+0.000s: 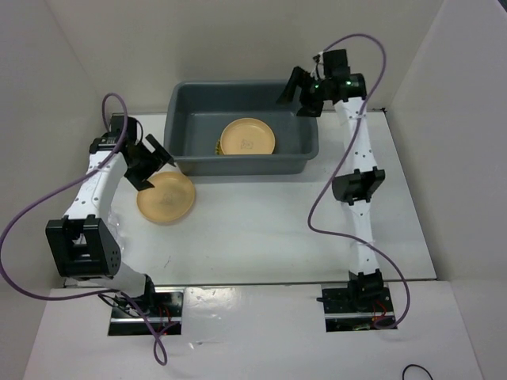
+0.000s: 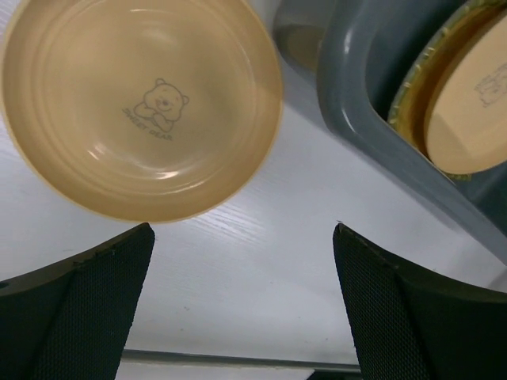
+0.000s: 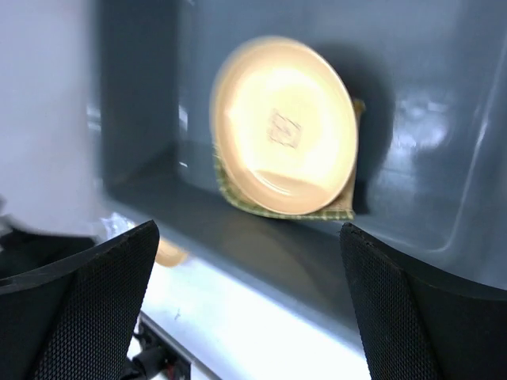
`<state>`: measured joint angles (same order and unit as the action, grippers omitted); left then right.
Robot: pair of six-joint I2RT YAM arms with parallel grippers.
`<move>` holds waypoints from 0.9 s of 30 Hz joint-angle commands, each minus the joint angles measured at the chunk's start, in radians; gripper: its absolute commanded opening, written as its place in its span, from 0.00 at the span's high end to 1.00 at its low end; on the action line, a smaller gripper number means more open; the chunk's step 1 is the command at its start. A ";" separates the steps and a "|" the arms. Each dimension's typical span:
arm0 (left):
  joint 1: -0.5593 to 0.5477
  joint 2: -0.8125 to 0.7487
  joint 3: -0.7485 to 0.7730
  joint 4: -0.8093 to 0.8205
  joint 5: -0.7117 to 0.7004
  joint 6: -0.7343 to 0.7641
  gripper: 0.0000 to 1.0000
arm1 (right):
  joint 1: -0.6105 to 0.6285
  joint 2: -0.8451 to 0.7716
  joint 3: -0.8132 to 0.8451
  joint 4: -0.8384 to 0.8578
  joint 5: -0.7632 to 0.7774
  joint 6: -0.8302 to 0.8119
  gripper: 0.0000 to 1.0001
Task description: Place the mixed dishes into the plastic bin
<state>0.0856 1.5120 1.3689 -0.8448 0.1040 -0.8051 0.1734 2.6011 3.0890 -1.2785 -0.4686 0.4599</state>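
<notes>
The dark grey plastic bin (image 1: 182, 127) stands at the table's back centre. One orange-yellow plate (image 1: 248, 137) lies inside it on the yellow slatted tray (image 1: 219, 147); both show in the right wrist view, plate (image 3: 283, 123), tray (image 3: 277, 210). The second plate (image 1: 165, 198) lies on the table left of the bin's front; it also shows in the left wrist view (image 2: 141, 107). My left gripper (image 1: 152, 164) is open and empty just above that plate's far edge. My right gripper (image 1: 299, 91) is open and empty over the bin's back right corner.
White walls enclose the table on the left, back and right. The bin's wall (image 2: 356, 127) is close to the right of the left gripper. Purple cables loop from both arms.
</notes>
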 commanded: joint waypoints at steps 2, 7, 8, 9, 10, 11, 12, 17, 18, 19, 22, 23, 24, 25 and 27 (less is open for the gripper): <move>-0.017 0.039 -0.020 -0.016 -0.113 0.032 0.00 | -0.017 -0.142 0.040 0.001 -0.002 -0.053 0.01; -0.017 0.071 -0.132 0.049 -0.144 0.032 0.00 | -0.017 -0.179 0.040 0.013 -0.050 -0.063 0.01; -0.017 0.086 -0.133 0.049 -0.168 0.043 0.00 | -0.026 -0.179 0.040 0.013 -0.059 -0.063 0.01; -0.017 0.096 -0.133 0.058 -0.181 0.058 0.00 | -0.026 -0.179 0.040 0.013 -0.059 -0.063 0.01; -0.017 0.105 -0.133 0.058 -0.206 0.067 0.00 | -0.026 -0.179 0.040 0.013 -0.076 -0.073 0.01; -0.017 0.129 -0.117 0.058 -0.225 0.085 0.00 | -0.037 -0.179 0.040 0.004 -0.085 -0.073 0.01; -0.017 0.145 -0.104 0.058 -0.246 0.086 0.00 | -0.037 -0.179 0.040 -0.013 -0.085 -0.085 0.01; -0.017 0.258 0.001 0.003 -0.378 0.162 0.00 | -0.046 -0.188 0.040 -0.013 -0.094 -0.095 0.01; -0.017 0.270 0.001 0.003 -0.392 0.178 0.00 | -0.046 -0.188 0.040 -0.013 -0.094 -0.095 0.01; -0.017 0.283 0.010 0.012 -0.392 0.199 0.00 | -0.046 -0.188 0.040 -0.013 -0.094 -0.095 0.01; -0.017 0.293 0.010 0.012 -0.443 0.244 0.00 | -0.046 -0.188 0.040 -0.013 -0.094 -0.104 0.01; -0.017 0.294 -0.001 0.012 -0.475 0.257 0.00 | -0.046 -0.197 0.040 -0.013 -0.094 -0.104 0.01; -0.008 0.304 -0.001 0.012 -0.489 0.257 0.00 | -0.046 -0.197 0.040 -0.013 -0.094 -0.104 0.01; -0.007 0.304 -0.001 0.012 -0.501 0.257 0.00 | -0.046 -0.197 0.040 -0.022 -0.094 -0.104 0.01; 0.029 0.304 -0.024 0.030 -0.501 0.282 0.00 | -0.046 -0.197 0.040 -0.022 -0.104 -0.113 0.01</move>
<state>0.0761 1.8030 1.3483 -0.8215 -0.3294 -0.5785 0.1326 2.4317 3.1199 -1.2877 -0.5446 0.3717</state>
